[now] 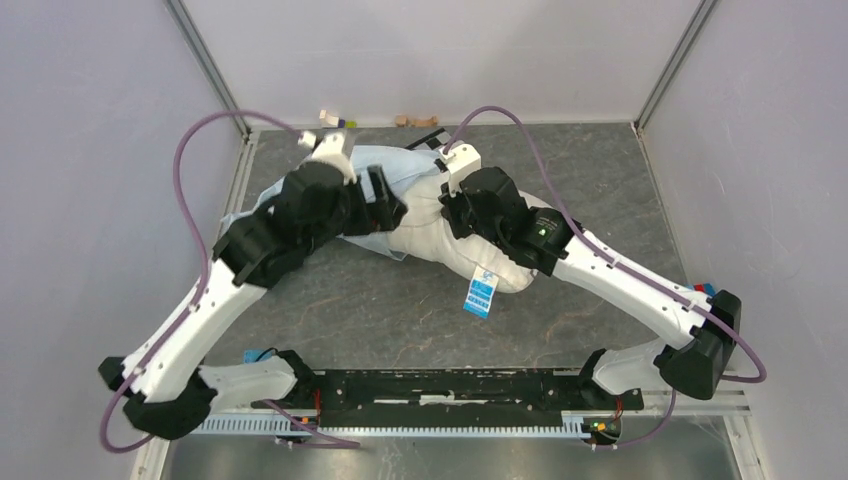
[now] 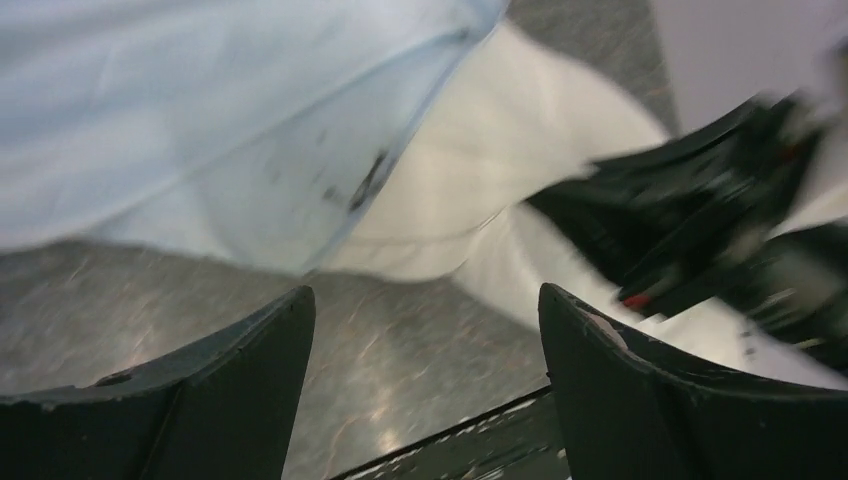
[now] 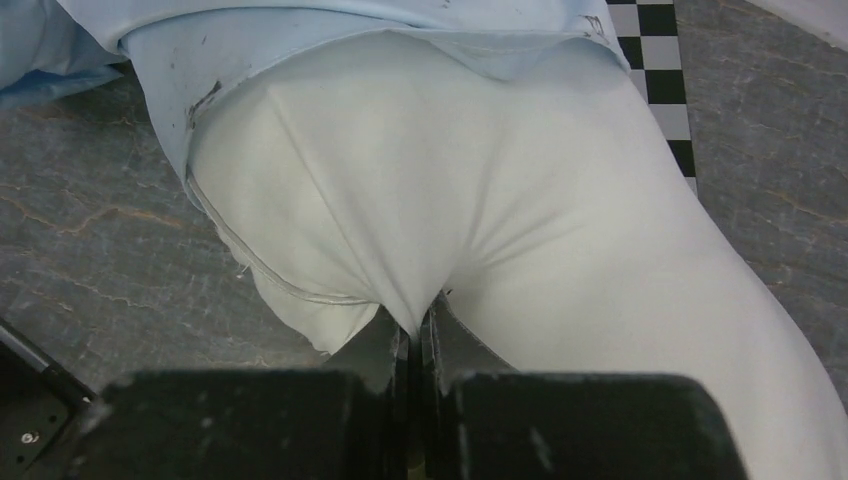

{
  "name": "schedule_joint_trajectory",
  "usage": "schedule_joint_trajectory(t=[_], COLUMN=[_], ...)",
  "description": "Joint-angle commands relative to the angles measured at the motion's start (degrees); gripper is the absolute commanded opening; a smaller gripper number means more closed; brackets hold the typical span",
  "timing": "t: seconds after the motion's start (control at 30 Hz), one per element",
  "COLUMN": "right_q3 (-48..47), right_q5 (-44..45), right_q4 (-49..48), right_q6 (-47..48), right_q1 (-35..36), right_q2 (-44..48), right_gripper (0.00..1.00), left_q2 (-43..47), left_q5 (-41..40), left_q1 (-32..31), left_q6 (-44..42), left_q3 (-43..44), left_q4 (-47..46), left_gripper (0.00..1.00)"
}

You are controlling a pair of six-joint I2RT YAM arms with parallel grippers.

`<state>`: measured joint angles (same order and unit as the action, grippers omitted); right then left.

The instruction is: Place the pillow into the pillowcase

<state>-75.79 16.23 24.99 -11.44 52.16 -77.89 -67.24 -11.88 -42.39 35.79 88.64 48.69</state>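
Overhead, the pillow [image 1: 440, 240] is seen lying slantwise on the table [image 1: 600, 180], its far-left end covered by the pillowcase [image 1: 390, 165] and its near-right end, with the blue tag [image 1: 481, 292], left bare. Both wrists are bent over it, the left arm [image 1: 230, 290] at the covered end and the right arm [image 1: 620, 270] over the bare middle. The jaws themselves can be made out from this height.

From the left wrist, through motion blur, the left gripper [image 2: 425, 330] is shown with its jaws wide apart and nothing between them but table. The hem of the case is seen draped across the white cushion beyond the fingertips. No cloth is held on this side.

From the right wrist, the right gripper [image 3: 415, 330] is shown pinched together on a fold of the pillow's own fabric, creases being drawn toward the grip. The mouth of the case is stretched over the far end only, with a checkerboard panel [image 3: 660, 70] showing beside it.

The job is judged to be partly done: one end has been sheathed, while a large part of the cushion remains outside. The case must yet be drawn along, or the cushion pushed deeper, before the tagged end is covered.
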Motion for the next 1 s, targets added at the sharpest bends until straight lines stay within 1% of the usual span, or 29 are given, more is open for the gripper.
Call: schedule_joint_trajectory(t=[0.0, 0.1, 0.17, 0.23, 0.37, 0.4, 0.47, 0.5, 0.53, 0.57, 0.6, 0.63, 0.7, 0.73, 0.8, 0.87, 0.9, 0.97], right_q3=[-7.6, -8.8, -8.7, -8.2, -7.7, -7.6, -7.5, -7.6, -7.7, -7.8, -7.9, -8.0, -8.1, -8.2, -8.0, -7.6, -7.4, -7.1], right_q5=[-5.8, -7.0, -7.6, -8.0, -8.3, -8.2, -8.1, -8.1, -8.2, -8.2, -8.2, -8.3, -8.2, -7.9, -7.1, -6.5, -6.2, -5.8], right_q4=[-6.4, -6.4, -7.0, -7.6, -7.9, -7.9, -8.0, -7.9, -8.0, -8.1, -8.2, -8.2, -8.0, -7.8, -7.7, -7.8, -7.8, -7.9], right_q6=[-3.2, -3.2, -3.3, -3.8, -4.3, -4.2, -4.3, -4.2, -4.2, -4.3, -4.3, -4.3, -4.2, -4.0, -3.8, -3.7, -3.7, -3.8], right_q1=[-1.5, -1.7, -1.8, -1.8, -1.8, -1.8, -1.8, -1.8, -1.7, -1.8, -1.8, -1.8, -1.8, -1.8, -1.7, -1.8, -1.8, -1.8], right_q2=[-0.3, -1.4, -1.8, -1.7, -1.7, -1.6, -1.4, -1.4, -1.3, -1.3, -1.2, -1.3, -1.4, -1.4, -1.4, -1.2, -1.1, -0.8], right_gripper=[0.0, 0.0, 0.0, 0.0, 0.0, 0.0, 0.0, 0.0, 0.0, 0.0, 0.0, 0.0, 0.0, 0.0, 0.0, 0.0, 0.0, 0.0], left_q2=[4.2, 5.0, 4.1, 2.3, -2.1, -2.7, -3.9, -4.3, -4.8, -5.3, -5.6, -5.8, -5.1, -4.4, -3.2, -3.0, -3.1, -3.5], left_q5=[-10.7, -14.5, -17.5, -22.2, -35.5, -37.6, -38.6, -38.3, -38.0, -37.6, -37.1, -36.6, -35.4, -35.0, -35.8, -38.5, -39.5, -39.0], left_q1=[-4.1, -5.8, -5.8, -5.8, -5.6, -5.3, -3.4, -2.4, -1.5, -1.0, -0.8, -0.8, -1.0, -1.3, -1.5, -1.4, -1.2, -0.2], left_q6=[2.1, 5.0, 5.7, 6.4, 9.1, 8.5, 7.3, 6.6, 5.2, 4.0, 2.7, 1.4, -0.6, -1.7, -3.9, -5.3, -6.1, -7.8], left_q3=[-15.9, -23.9, -25.9, -26.1, -23.7, -23.3, -22.4, -22.1, -21.8, -21.7, -21.3, -20.6, -18.0, -17.0, -14.0, -11.2, -10.6, -10.5], left_q4=[1.8, -3.7, -7.1, -9.0, -7.3, -7.4, -7.4, -7.6, -8.1, -8.9, -9.3, -9.1, -7.6, -7.0, -4.3, -1.3, -0.6, -0.9], left_gripper=[0.87, 0.87, 0.87, 0.87, 0.88, 0.87, 0.87, 0.84, 0.8, 0.72, 0.62, 0.48, 0.25, 0.19, 0.17, 0.18, 0.21, 0.31])
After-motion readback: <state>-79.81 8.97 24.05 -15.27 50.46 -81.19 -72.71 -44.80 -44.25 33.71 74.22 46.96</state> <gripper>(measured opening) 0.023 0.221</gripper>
